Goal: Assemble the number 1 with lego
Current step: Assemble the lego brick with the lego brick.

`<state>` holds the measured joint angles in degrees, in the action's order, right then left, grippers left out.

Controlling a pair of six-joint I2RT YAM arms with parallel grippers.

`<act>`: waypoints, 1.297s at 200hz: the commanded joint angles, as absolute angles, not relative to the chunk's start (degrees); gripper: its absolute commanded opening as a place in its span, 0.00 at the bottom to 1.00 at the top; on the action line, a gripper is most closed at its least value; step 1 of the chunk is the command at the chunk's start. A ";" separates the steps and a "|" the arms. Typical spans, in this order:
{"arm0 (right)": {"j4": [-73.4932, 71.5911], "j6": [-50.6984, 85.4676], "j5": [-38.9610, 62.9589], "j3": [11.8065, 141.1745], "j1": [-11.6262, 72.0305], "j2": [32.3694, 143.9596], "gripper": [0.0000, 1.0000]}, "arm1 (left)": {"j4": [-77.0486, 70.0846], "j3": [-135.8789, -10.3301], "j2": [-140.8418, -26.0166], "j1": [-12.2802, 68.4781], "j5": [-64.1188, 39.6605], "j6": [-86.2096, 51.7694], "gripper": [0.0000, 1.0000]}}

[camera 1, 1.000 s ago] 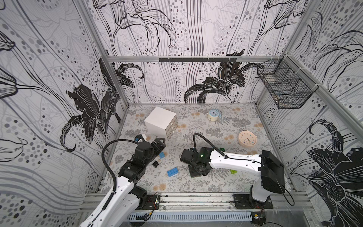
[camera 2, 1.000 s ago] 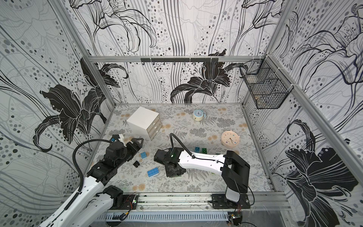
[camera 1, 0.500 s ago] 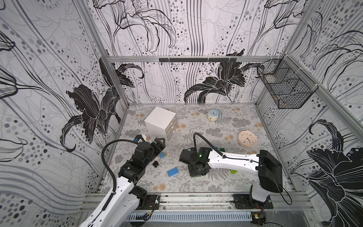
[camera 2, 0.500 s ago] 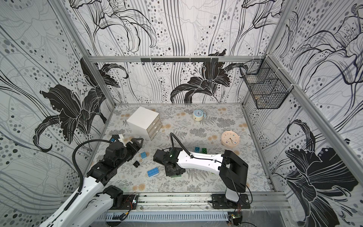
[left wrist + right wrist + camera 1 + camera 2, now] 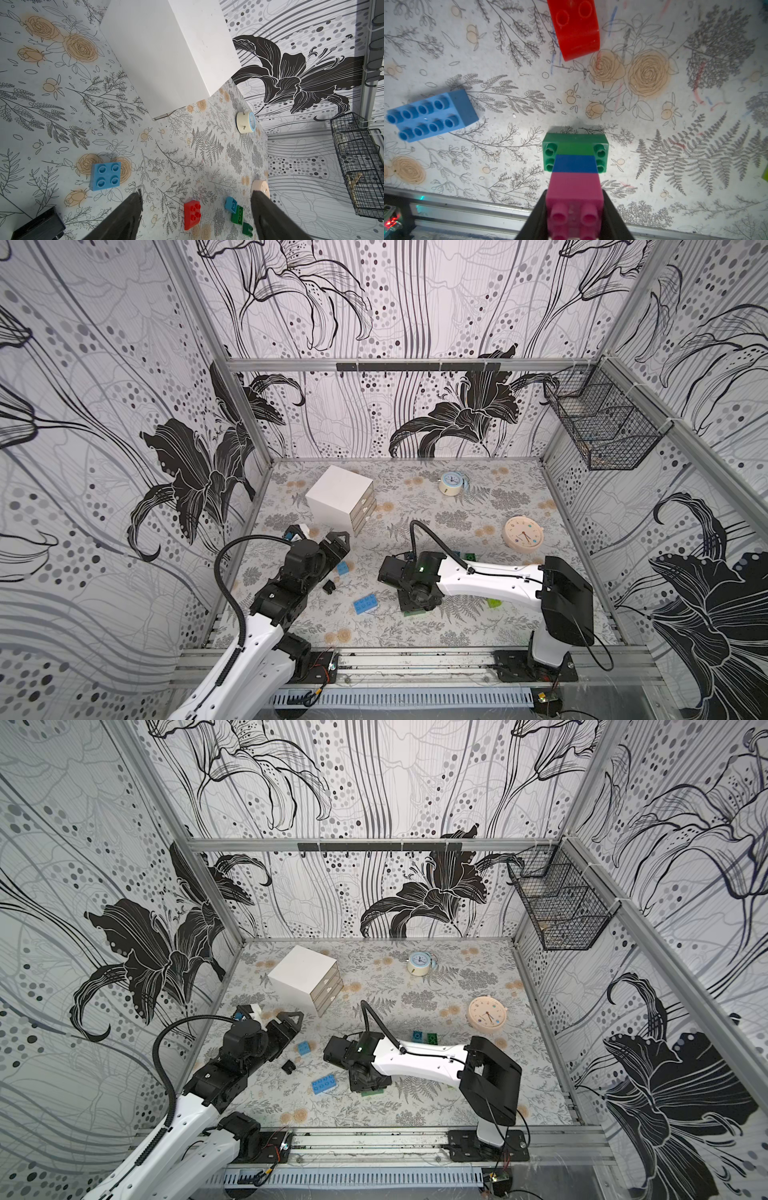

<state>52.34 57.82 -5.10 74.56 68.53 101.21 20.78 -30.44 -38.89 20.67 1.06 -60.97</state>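
Low in both top views, a floral table (image 5: 415, 506) holds a white drawer box (image 5: 338, 489). Left of centre, the left end effector (image 5: 196, 192) hangs open. At centre, the right end effector (image 5: 574, 194) grips a pink brick (image 5: 574, 185) atop a blue brick (image 5: 574, 164) and green brick (image 5: 571, 143).

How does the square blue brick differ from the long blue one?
The square blue brick has four studs; the long blue brick has eight. The square one sits by the left claw; the long one lies nearer the right claw. Both lie loose, studs up.
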 commanded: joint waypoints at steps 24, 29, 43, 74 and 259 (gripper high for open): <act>52.13 57.76 -0.74 68.78 68.20 109.20 0.00 | 21.38 -30.00 -37.49 20.51 2.53 -60.56 0.85; 51.93 57.58 -0.53 68.71 68.18 109.48 0.00 | 21.44 -30.02 -37.39 20.52 2.63 -60.54 0.85; 51.64 56.72 -0.11 69.24 68.20 109.78 0.00 | 21.61 -29.92 -37.04 20.54 2.88 -60.65 0.85; 53.51 53.99 -1.91 74.09 68.16 106.88 0.31 | 22.45 -30.18 -36.56 20.50 3.49 -60.34 0.85; 57.90 51.51 -16.40 71.44 64.48 84.20 0.67 | 39.71 -40.78 -62.46 20.73 5.32 -51.10 0.74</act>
<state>56.38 50.09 -14.28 72.38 64.58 85.54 36.51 -37.23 -58.02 20.69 2.20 -51.55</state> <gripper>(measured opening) 0.678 0.749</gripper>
